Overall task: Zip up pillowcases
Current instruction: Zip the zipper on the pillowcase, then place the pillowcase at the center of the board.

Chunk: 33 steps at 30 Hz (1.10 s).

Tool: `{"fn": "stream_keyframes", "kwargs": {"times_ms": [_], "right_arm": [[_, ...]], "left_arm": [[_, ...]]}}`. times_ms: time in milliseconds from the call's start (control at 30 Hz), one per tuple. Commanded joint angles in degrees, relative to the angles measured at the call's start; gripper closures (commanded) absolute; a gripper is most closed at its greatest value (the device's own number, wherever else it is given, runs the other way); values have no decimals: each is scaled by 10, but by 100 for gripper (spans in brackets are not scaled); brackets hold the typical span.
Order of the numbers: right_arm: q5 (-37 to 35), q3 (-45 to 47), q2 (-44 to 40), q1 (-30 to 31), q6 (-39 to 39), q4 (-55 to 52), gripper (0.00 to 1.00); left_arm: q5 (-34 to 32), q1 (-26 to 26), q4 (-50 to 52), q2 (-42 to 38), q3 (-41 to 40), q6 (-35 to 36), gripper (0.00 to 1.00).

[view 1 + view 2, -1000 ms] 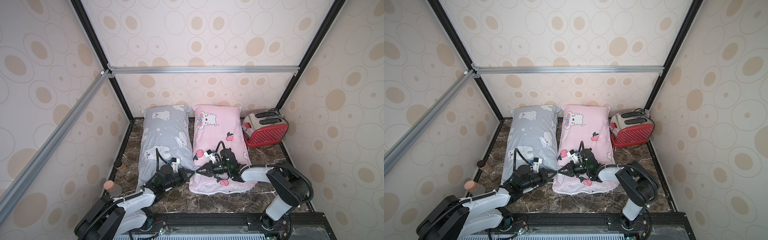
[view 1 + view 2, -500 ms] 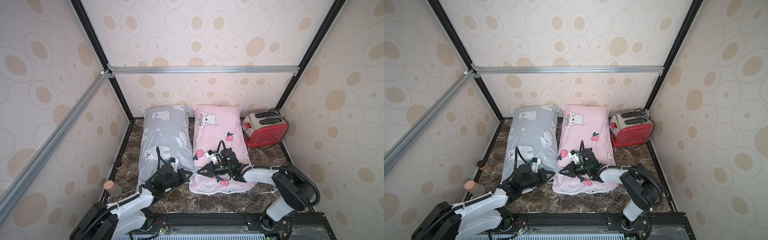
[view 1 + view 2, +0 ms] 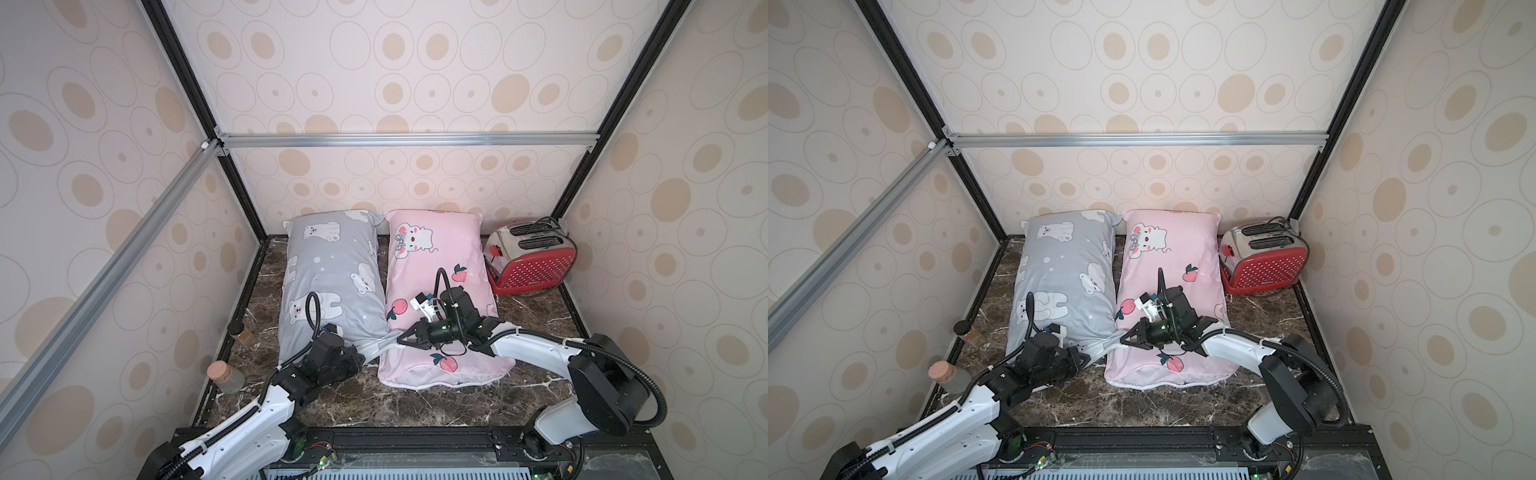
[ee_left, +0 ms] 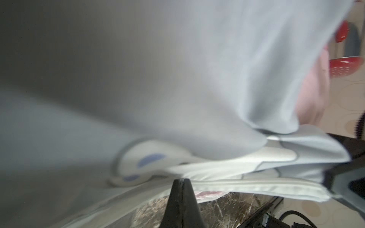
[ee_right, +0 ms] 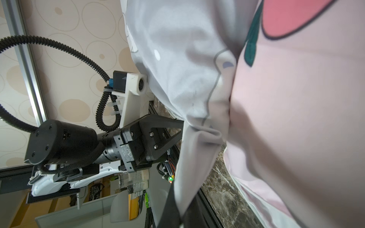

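Two pillowcases lie side by side in both top views: the grey pillowcase [image 3: 332,274] [image 3: 1065,266] with white bears and the pink pillowcase [image 3: 440,262] [image 3: 1173,257] with peaches. My right gripper [image 3: 400,338] [image 3: 1122,338] lies over the pink one, shut on the grey one's near right corner; in the right wrist view grey fabric [image 5: 177,59] runs down between its jaws [image 5: 179,218]. My left gripper [image 3: 365,357] [image 3: 1088,358] sits at the grey pillowcase's near edge. In the left wrist view it [image 4: 182,180] is shut, tips on the pale hem of the grey fabric [image 4: 197,79].
A red toaster [image 3: 530,259] [image 3: 1264,259] stands at the back right beside the pink pillowcase. A cork-topped bottle [image 3: 224,376] and a dark-capped jar [image 3: 239,332] stand at the left edge of the marble table [image 3: 415,403]. Walls close in three sides.
My left gripper has drawn back to the left along the grey pillowcase's near edge, away from the right gripper. The corner fabric now stretches between them. The right gripper has barely moved.
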<state>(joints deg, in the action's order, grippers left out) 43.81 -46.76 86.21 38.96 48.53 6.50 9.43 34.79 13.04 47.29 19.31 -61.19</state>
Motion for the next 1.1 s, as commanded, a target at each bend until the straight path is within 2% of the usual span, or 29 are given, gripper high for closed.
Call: {"fn": "stream_keyframes", "kwargs": {"times_ms": [0, 167, 300, 467, 633, 767, 933, 1067], "right_arm": [[-22, -27, -17, 8, -45, -76, 100], [-40, -38, -25, 12, -72, -119, 100], [-45, -39, -42, 2, -80, -134, 100], [-25, -33, -59, -13, -83, -132, 100], [-3, -19, -87, -45, -82, -129, 100], [4, -35, -105, -74, -115, -181, 100], [14, -50, -117, -94, -133, -214, 100], [17, -46, -126, -94, -130, -228, 100]], "left_arm": [[-74, 1, 159, -9, 25, 28, 100], [-180, 1, 315, -40, 49, 24, 100], [-256, 0, 398, -77, 47, -4, 100], [-271, -6, 400, -142, -3, -69, 100], [-279, -11, 416, -205, -20, -92, 100], [-273, -11, 408, -177, -13, -82, 100], [-271, -11, 392, -98, 13, -57, 100], [-314, -10, 437, -78, 64, -47, 100]]}}
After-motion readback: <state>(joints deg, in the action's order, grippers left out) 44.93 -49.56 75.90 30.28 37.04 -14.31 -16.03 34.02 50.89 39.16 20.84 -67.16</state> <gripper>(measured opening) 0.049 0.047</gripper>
